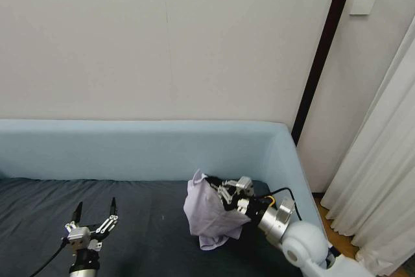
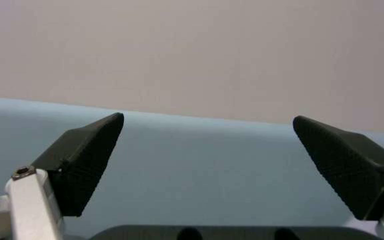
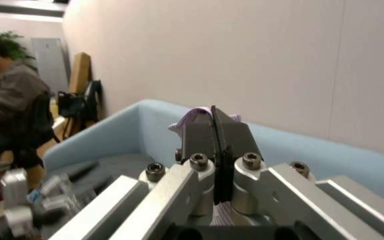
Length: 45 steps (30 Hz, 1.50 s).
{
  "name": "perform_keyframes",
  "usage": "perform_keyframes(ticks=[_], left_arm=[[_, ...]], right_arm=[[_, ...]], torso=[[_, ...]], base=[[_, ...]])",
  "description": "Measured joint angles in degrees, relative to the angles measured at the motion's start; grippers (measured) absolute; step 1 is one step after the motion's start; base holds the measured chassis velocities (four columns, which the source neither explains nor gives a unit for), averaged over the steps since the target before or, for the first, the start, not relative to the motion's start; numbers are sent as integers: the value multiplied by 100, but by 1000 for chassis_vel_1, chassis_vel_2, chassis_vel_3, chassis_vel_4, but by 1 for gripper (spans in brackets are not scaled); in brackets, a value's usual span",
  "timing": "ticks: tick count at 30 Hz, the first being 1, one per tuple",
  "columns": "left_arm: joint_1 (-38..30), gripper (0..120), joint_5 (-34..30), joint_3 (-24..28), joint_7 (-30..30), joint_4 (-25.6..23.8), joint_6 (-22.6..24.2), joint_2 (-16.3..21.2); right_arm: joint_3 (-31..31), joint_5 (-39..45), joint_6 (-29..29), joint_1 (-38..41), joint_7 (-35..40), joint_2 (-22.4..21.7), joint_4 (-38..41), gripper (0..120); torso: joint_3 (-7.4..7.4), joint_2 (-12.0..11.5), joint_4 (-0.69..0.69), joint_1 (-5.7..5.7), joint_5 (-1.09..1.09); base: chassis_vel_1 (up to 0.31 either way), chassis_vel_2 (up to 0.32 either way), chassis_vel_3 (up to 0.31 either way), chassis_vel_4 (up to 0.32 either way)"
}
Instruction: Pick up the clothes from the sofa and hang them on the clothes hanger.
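We saw the right gripper [image 1: 219,191] over the right end of the sofa [image 1: 130,150], close to its right armrest, with its jaws closed on a pale lilac garment [image 1: 206,217]. The cloth was bunched up at the gripper and hung down from it toward the sofa's dark seat cushion [image 1: 52,205]. We could not tell whether its lower edge was touching the cushion or had just cleared it. In the right wrist view, the right gripper [image 3: 213,127] had its two dark fingers [image 3: 232,135] pressed flat together, with a fold of the striped lilac garment [image 3: 190,116] poking out at their tips and the sofa's light blue backrest [image 3: 292,145] behind.

The left gripper [image 1: 96,207] sat above the seat cushion toward the sofa's left half, well apart from the garment, with its jaws spread wide and nothing between them. In the left wrist view, the left gripper [image 2: 209,125] had its black ribbed fingers [image 2: 85,160] standing far apart, facing the sofa's backrest [image 2: 205,175] and the plain wall [image 2: 192,50] above it.

A white curtain [image 1: 382,180] hung beyond the sofa's right armrest.
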Motion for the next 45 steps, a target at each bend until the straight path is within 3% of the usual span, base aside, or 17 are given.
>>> perform_keyframes(ticks=[2,4,6,14,17,23,35,40,45], left_arm=[[-105,100,-94,147,243,169,-126,54],[-391,100,-113,522,788,637,-412,151],[-555,100,72,744,909,898,-525,154],[-978,100,824,1311,895,1662,-635,-51],[-1223,100,1146,1536,801,2160,-636,-138],[-1598,100,1483,1886,329,2595,-570,-142],[-2036,99,1733,2204,270,3164,-502,-213],[-2180,88,1631,2234,188,3294,-435,-423],[-2210,67,1570,2232,217,3386,-444,-529]], right_arm=[[0,180,-4,171,-49,-94,58,0],[-45,516,-8,552,-163,-250,141,0],[-116,702,-17,752,-182,-289,188,0],[-379,890,-37,1066,-278,-385,261,0],[-418,802,-41,1084,-351,-412,250,0],[-410,710,-41,1074,-379,-368,218,0],[-177,597,-68,994,-414,-194,178,0],[-155,509,-68,884,-469,-156,169,0],[-82,449,-67,752,-492,-82,194,0]], torso=[[1,0,0,0,0],[0,0,0,0,0],[1,0,0,1,0],[1,0,0,1,0],[1,0,0,1,0],[0,0,0,1,0],[0,1,1,1,0],[0,0,0,1,0],[0,1,0,0,0]], base=[[0,0,0,0],[0,0,0,0],[0,0,0,0],[0,0,0,0],[0,0,0,0],[0,0,0,0],[0,0,0,0],[0,0,0,0],[0,0,0,0]])
